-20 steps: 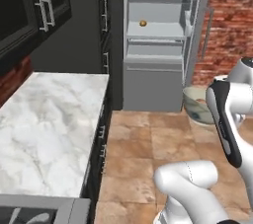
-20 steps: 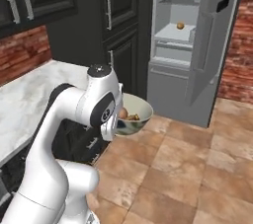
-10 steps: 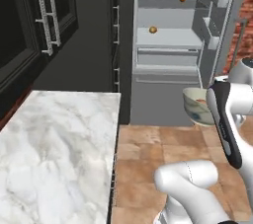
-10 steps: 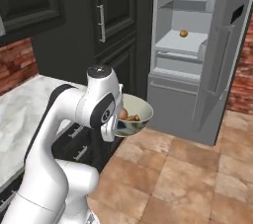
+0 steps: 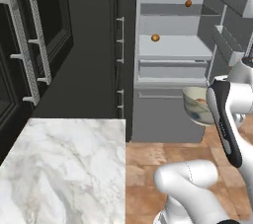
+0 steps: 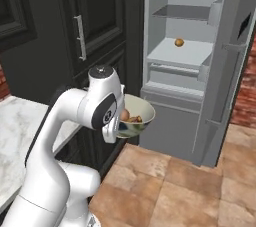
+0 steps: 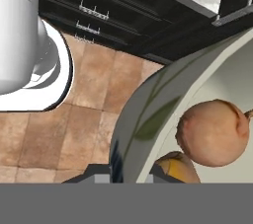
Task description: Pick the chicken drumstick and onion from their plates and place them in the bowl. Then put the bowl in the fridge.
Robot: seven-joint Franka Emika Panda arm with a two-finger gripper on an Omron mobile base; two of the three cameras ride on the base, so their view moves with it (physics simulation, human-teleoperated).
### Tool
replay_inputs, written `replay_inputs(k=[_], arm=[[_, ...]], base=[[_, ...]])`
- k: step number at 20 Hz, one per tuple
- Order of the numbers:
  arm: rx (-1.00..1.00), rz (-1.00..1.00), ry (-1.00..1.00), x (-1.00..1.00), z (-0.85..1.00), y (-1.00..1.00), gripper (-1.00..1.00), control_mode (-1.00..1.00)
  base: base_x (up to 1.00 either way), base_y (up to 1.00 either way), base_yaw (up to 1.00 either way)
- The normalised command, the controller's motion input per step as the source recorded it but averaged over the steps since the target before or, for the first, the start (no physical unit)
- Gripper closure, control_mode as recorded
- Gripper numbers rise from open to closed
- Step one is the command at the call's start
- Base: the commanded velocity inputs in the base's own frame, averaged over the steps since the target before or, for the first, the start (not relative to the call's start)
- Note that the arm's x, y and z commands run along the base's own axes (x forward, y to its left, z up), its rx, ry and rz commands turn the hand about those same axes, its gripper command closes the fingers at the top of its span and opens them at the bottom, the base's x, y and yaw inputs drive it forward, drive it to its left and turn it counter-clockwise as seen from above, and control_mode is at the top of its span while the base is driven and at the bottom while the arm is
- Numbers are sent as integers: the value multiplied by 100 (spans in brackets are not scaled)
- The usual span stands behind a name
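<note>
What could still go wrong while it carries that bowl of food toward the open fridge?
The gripper pinches the bowl only at its rim, so it could tip or slip, spilling the onion and chicken drumstick on the floor. The fridge shelves already hold small round items, which the bowl might knock. The open fridge door stands close beside the path, so the arm could clip it.

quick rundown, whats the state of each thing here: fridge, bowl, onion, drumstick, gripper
fridge: door open, shelves exposed
bowl: held up off the floor, upright, short of the fridge
onion: inside the bowl
chicken drumstick: inside the bowl, beside the onion
gripper: shut on the bowl's rim
</note>
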Motion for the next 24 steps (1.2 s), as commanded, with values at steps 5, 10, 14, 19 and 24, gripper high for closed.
replay_inputs(k=[5,10,14,19,24], arm=[[0,0,0,0,0,0,100,100],[0,0,0,0,0,0,100,100],[0,0,0,0,0,0,100,100],[0,0,0,0,0,0,100,100],[0,0,0,0,0,0,100,100]], base=[[88,21,-16],[71,25,-35],[77,35,-21],[66,4,0],[42,-39,0]])
